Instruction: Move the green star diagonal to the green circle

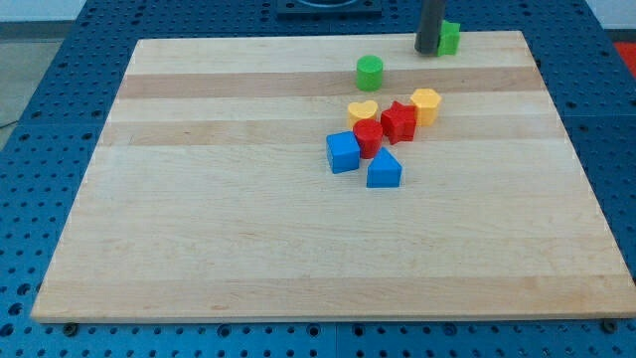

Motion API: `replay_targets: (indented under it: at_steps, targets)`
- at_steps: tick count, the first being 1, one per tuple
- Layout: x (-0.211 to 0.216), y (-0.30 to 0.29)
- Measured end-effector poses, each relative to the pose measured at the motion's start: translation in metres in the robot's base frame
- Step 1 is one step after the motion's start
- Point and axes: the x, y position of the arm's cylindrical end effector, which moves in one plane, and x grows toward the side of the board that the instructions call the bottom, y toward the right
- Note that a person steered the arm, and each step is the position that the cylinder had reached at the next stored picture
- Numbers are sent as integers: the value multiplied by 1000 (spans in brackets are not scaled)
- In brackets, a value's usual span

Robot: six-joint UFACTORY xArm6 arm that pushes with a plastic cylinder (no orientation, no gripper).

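**Rod and green star at the board's far edge**

Position of parts. My tip (pixel 428 52) rests on the wooden board (pixel 248 229) near its top edge, toward the view's right. It is a bare rod that grips nothing. It touches, or nearly touches, the left side of the green star (pixel 450 38), which it partly hides. The green circle (pixel 370 72) stands apart, below and to the view's left of the star.

Step in hand. The star already lies roughly on a diagonal from the circle, up and to the right, but some way off. To tighten that placement, I judge that I should bring the tip round to the star's far right side and push gently down and leftward. Short strokes are needed because the star sits close to the board's edge and could slip off.

Surroundings. A cluster lies below the circle: yellow heart (pixel 362 109), yellow block (pixel 425 104), red star (pixel 398 121), red block (pixel 368 137), blue cube (pixel 343 152) and blue block (pixel 384 170). Pushes should stay clear of them. The pale board rests on a blue perforated table (pixel 60 60).
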Motion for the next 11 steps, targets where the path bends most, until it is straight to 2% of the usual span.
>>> replay_targets:
  at_steps: [2,3,4,5,7,9,10,11]
  targets:
    - [32,-6]
    - [13,-51]
    - [-30,-73]
    - [-30,-66]
    - [-30,8]
    - [-30,45]
    - [-31,10]
    - [-29,-95]
